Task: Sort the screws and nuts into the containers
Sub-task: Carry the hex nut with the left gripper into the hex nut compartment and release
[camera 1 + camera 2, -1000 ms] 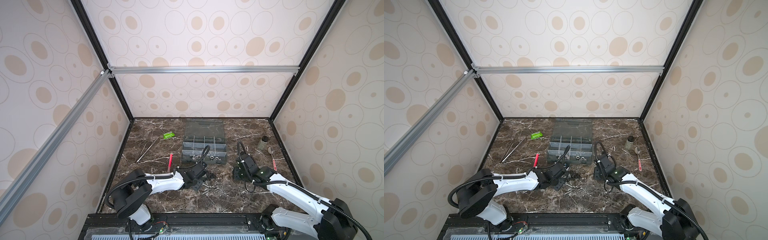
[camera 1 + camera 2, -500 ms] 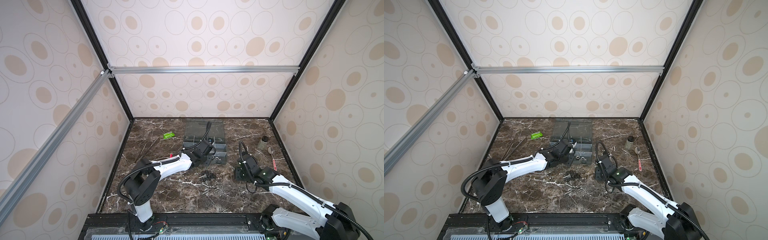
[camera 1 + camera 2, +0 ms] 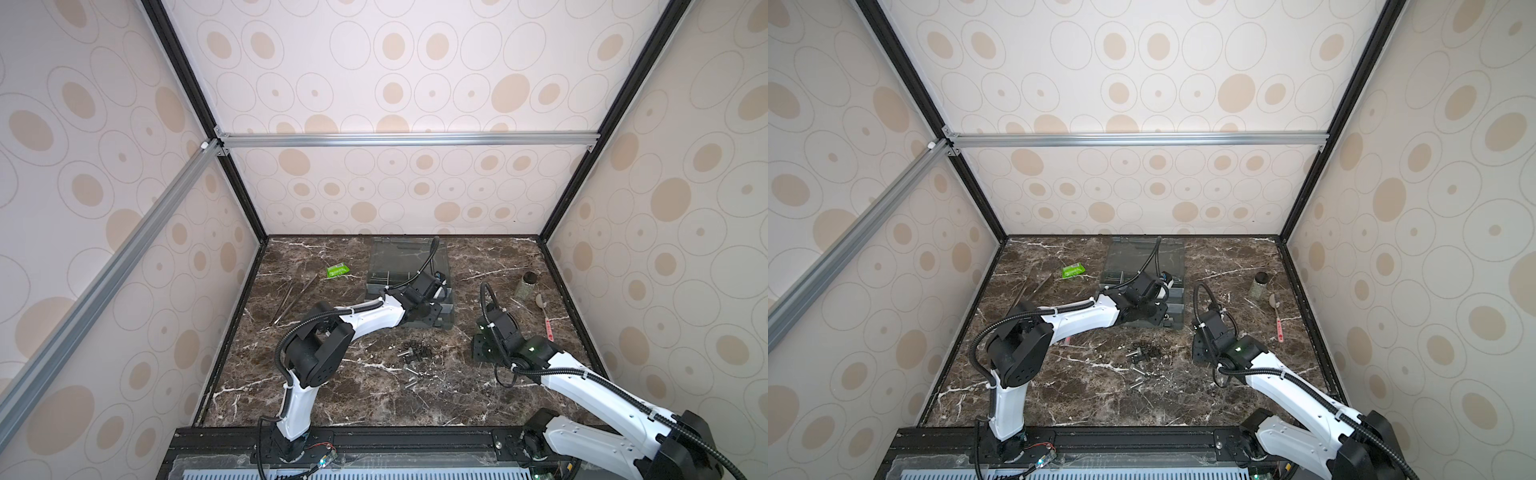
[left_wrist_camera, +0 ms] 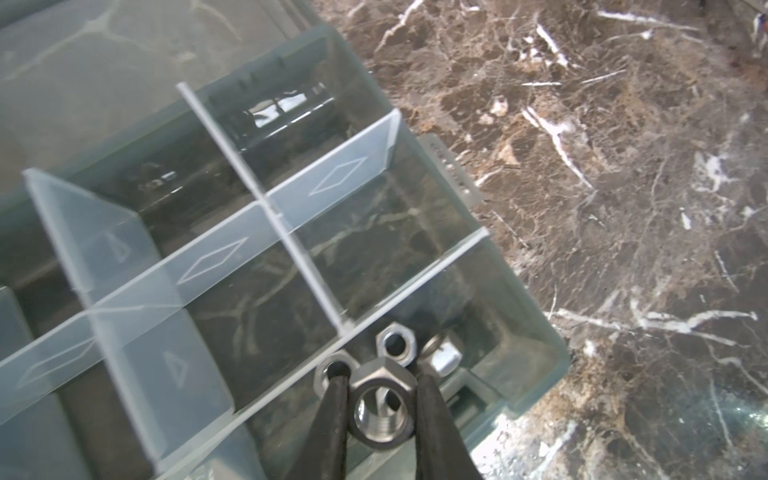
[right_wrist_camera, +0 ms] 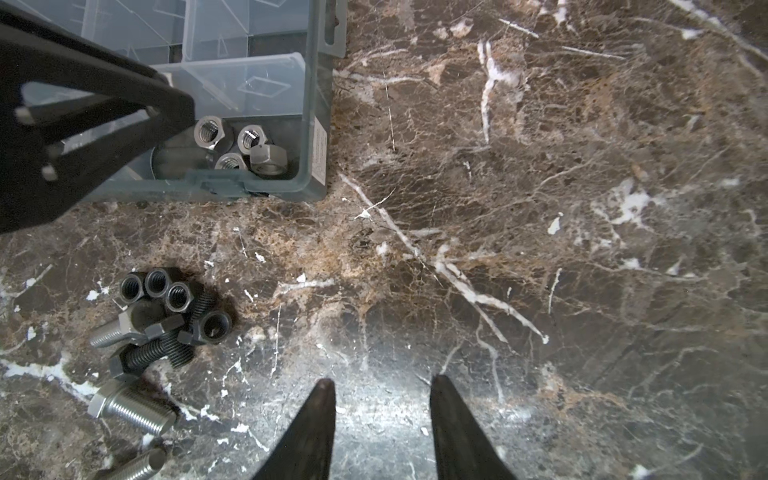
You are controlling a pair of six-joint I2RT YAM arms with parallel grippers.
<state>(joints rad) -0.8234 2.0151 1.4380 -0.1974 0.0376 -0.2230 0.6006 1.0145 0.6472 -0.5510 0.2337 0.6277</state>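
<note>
Silver hex nut (image 4: 382,411) sits clamped between the two black fingers (image 4: 332,415) of the left gripper (image 4: 380,376), which press on opposite sides of it. Its bore faces the left wrist camera, showing the internal thread. The held nut hangs over a corner compartment (image 4: 490,332) of the grey translucent organiser box (image 5: 318,104), on the box side that faces the loose hardware. How high it is above the compartment floor cannot be determined. Four more silver nuts (image 4: 393,341) lie in that same compartment, close together just beyond the fingertips. The adjoining compartments, separated by clear dividers (image 4: 332,178), show only bare floor. The right gripper (image 5: 382,382) stands over bare marble tabletop (image 5: 582,208) to one side of the box, jaws parted and holding nothing. In front of the box, apart from its wall, lies the unsorted pile. It contains black nuts (image 5: 156,286) clustered together, black screws (image 5: 160,353) and silver screws (image 5: 131,409) with hex heads and threaded shafts, some touching or overlapping one another.
</note>
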